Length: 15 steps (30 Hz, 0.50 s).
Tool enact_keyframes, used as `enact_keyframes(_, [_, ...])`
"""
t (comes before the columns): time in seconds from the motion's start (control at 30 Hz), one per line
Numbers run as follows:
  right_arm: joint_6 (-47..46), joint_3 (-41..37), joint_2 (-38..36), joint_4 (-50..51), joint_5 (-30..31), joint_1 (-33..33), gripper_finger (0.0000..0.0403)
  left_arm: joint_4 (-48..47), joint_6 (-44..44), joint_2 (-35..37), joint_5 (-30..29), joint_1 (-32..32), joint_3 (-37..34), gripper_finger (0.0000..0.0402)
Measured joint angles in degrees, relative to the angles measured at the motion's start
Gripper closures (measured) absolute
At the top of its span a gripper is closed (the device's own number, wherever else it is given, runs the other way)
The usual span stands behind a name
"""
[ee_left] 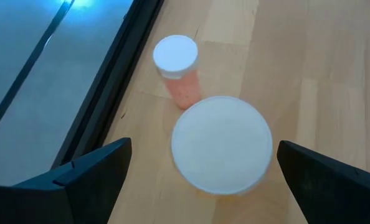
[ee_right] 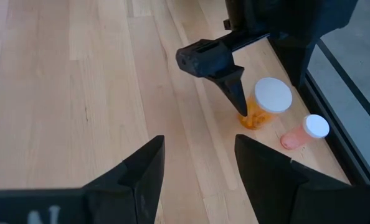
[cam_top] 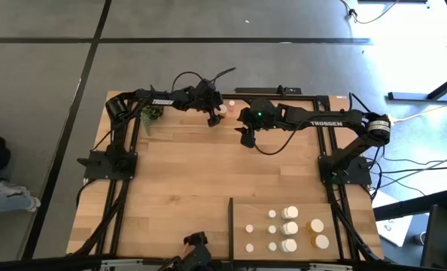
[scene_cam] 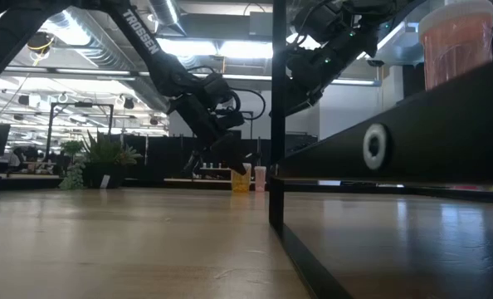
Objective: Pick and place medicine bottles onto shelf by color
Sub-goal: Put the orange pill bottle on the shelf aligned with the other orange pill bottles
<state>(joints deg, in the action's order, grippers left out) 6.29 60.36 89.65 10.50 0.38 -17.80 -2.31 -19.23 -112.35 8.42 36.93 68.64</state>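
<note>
On the near right of the table, the flat light-wood shelf (cam_top: 344, 226) with its thin black edging strip carries ten or so small round white-capped medicine bottles (cam_top: 290, 226) standing in rows, most white-bodied, two at the right amber. In the low view one large translucent orange bottle (scene_cam: 456, 41) looms on the shelf's black edge, blurred.

Across the smooth plank tabletop, at the far edge, the left gripper (cam_top: 213, 119) hangs with its dark fingers spread wide on either side of a squat amber bottle with a broad flat white cap (ee_left: 222, 144); whether the fingers touch it is hard to judge. Just beyond stands a slimmer pinkish bottle with a small white cap (ee_left: 176, 68), close to the black table frame.

The right gripper (cam_top: 247, 138) hovers nearby to the right, fingers partly apart, holding nothing, pointed toward the two bottles
</note>
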Motion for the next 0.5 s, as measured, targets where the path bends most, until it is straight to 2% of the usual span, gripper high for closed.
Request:
enact_keyframes(0.23, [0.0,0.0,0.0,0.0,0.0,0.0,0.0205,-0.02,1.51,0.01,-0.19,-0.18,0.0,0.0018])
enact_keyframes(0.5, [0.02,0.0,0.0,0.0,0.0,0.0,0.0205,-0.19,2.83,0.01,-0.52,-0.3,0.0,0.0099])
